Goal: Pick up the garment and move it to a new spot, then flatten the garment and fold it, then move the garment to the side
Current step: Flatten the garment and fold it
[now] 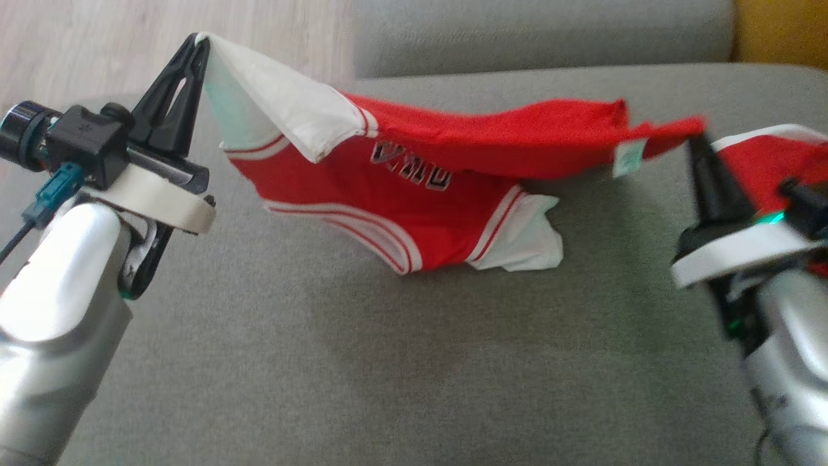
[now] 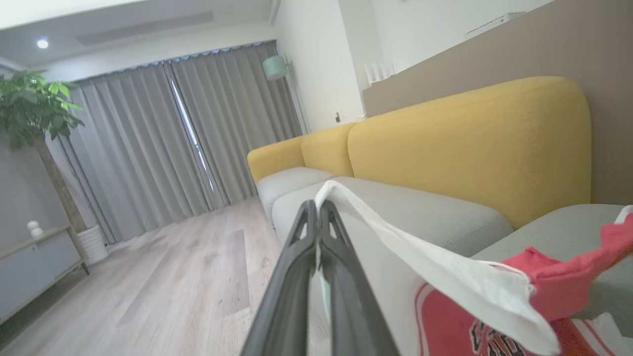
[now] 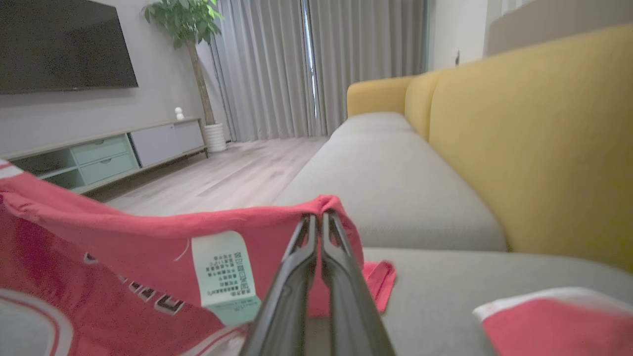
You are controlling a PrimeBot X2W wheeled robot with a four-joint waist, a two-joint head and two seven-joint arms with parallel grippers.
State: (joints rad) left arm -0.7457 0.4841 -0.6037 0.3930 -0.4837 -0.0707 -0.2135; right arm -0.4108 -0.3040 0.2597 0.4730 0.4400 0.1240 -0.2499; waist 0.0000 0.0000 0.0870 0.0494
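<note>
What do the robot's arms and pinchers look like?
The left arm and right arm are shiny silver-white tubes. Each ends in a white collar and two long black fingers tapering to a point: left gripper, right gripper. The left wrist carries a black camera block and a teal plug with a dark cable.

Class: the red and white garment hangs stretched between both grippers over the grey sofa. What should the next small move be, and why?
Probably lift both grippers a little higher together. The left gripper pinches a white corner and the right gripper a red edge, and the lower part of the garment hangs above the grey cushion, so a little more height would likely keep it from dragging.
</note>
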